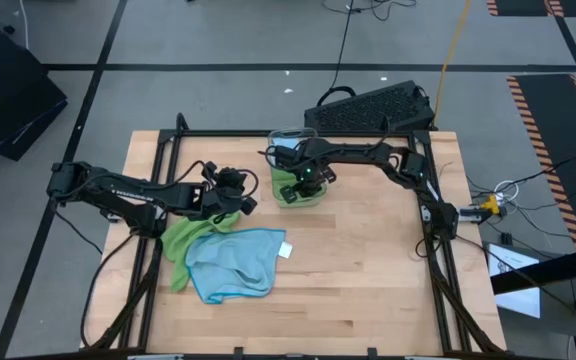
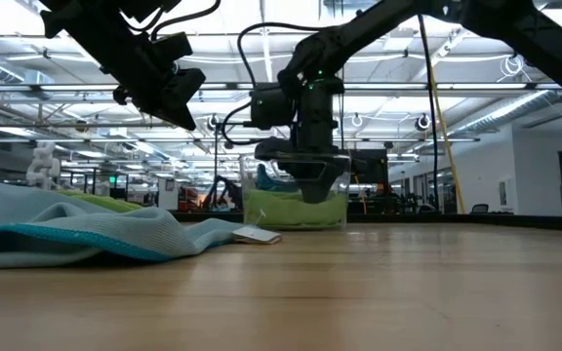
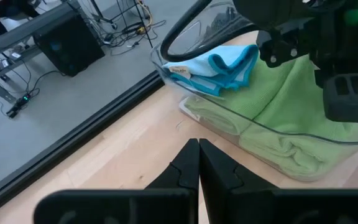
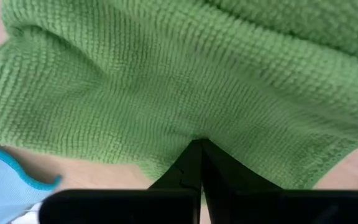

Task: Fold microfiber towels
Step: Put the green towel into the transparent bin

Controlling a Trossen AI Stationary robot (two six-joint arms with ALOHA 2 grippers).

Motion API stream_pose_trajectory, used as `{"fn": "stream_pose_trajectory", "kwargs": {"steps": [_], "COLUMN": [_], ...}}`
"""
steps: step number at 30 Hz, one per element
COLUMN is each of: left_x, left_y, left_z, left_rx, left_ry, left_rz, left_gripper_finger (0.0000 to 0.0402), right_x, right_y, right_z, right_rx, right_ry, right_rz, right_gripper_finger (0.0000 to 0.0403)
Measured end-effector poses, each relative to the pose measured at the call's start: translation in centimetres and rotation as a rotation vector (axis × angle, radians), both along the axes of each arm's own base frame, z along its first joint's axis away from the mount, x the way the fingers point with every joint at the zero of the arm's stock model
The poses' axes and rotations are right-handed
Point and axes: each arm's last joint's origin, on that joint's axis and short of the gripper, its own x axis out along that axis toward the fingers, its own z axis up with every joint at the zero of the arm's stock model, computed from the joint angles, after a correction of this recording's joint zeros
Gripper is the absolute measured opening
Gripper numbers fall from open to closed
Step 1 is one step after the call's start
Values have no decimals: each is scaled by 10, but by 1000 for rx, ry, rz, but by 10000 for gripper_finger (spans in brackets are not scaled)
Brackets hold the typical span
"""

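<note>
Reaching into the clear plastic bin [image 1: 280, 140] at the far middle of the worktop [image 1: 368, 270], my right tool [image 1: 306, 183] has its empty fingers shut, their tips pressing on the lime green towel in the bin [image 3: 291, 93]; the right wrist view shows the closed tips resting on the cloth, with none gathered between them. A light blue folded towel [image 3: 219, 65] lies in the same bin, against its wall on the side away from my tool. On the near left of the worktop a light blue towel [image 1: 236, 262] lies rumpled, with a small white tag [image 1: 288, 249] at its edge, overlapping a second green towel [image 1: 183, 240] beside it.

My left tool [image 1: 238, 200] hangs above that green cloth, fingers together and holding nothing, pointing toward the bin.

As I read it, the step in hand is pressing the folded green towel down in the bin. To do it well I would press straight down until the cloth lies snug in the bin, then rise slowly, because microfiber clings and the towel might ride along. I would watch the low view for the bin tipping or sliding. Then I would carry one of the rumpled pair to bare wood, well apart from the other, so it can be spread flat.
</note>
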Motion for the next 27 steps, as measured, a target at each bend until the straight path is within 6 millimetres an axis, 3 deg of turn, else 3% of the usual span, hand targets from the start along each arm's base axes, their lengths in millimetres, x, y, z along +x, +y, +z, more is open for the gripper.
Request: {"fn": "stream_pose_trajectory", "kwargs": {"steps": [10, 19, 24, 27], "left_x": [0, 0, 0, 0], "left_y": [0, 0, 0, 0], "left_z": [0, 0, 0, 0], "left_rx": [0, 1, 1, 1], "left_ry": [1, 3, 0, -1], "left_rz": [0, -1, -1, -1], "left_gripper_finger": [10, 10, 10, 10], "right_x": [0, -10, -7, -4], "right_y": [0, -1, -6, -8], "right_z": [2, 47, 57, 52], "right_rx": [-7, -93, -199, -204], "right_ry": [-9, -99, -163, -169], "right_rz": [24, 0, -35, -39], "right_gripper_finger": [0, 0, 0, 0]}}
